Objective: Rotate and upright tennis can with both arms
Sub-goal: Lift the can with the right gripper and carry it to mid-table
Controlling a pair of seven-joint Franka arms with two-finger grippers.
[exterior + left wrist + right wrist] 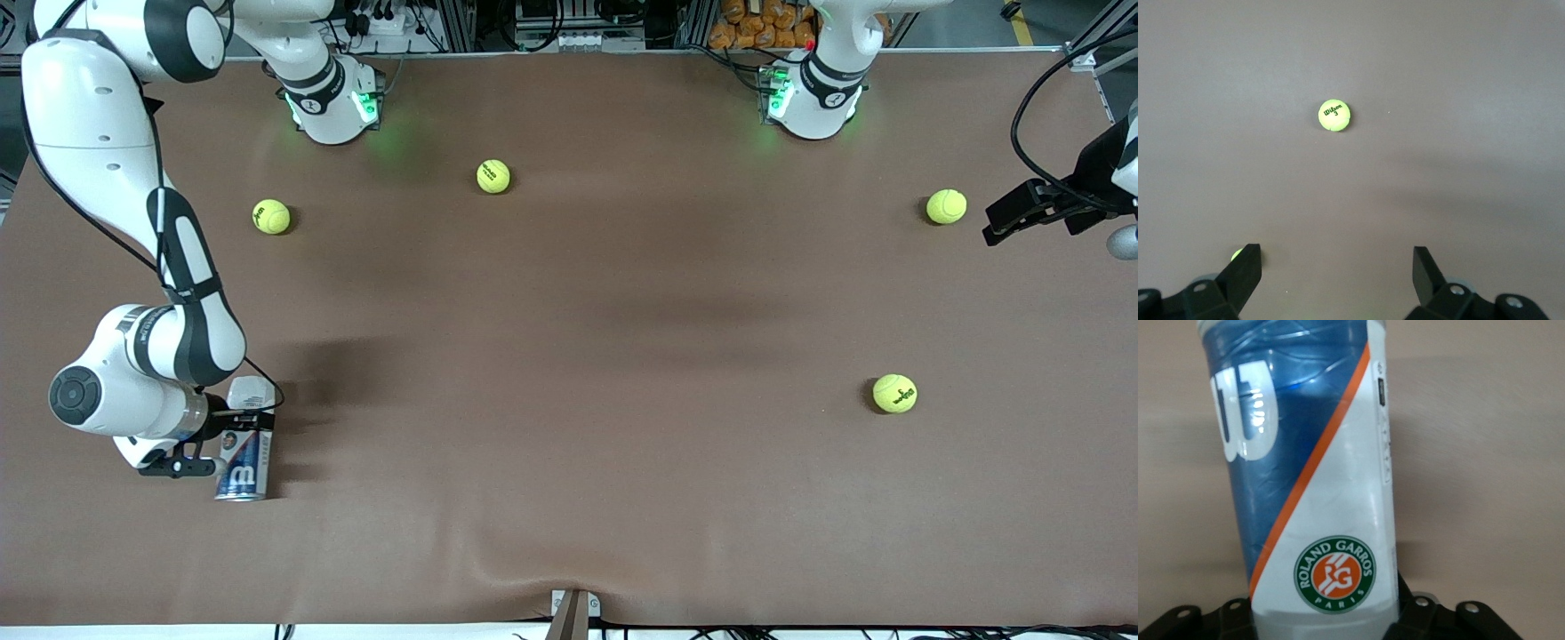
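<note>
The tennis can [244,464] lies on its side at the right arm's end of the table, near the front camera. Its silver rim [239,496] points toward that camera. In the right wrist view the can [1311,487] shows a blue and white label with an orange stripe and a white W. My right gripper [218,442] is closing on the can near its white-capped end, and the can hides the fingertips. My left gripper [1000,222] waits open over the left arm's end of the table, its fingers [1245,270] wide apart with nothing between them.
Several yellow-green tennis balls lie loose on the brown table: one [271,216] and another [493,176] toward the robots' bases, one [946,206] beside the left gripper, and one [894,393] nearer the front camera, which also shows in the left wrist view [1335,115].
</note>
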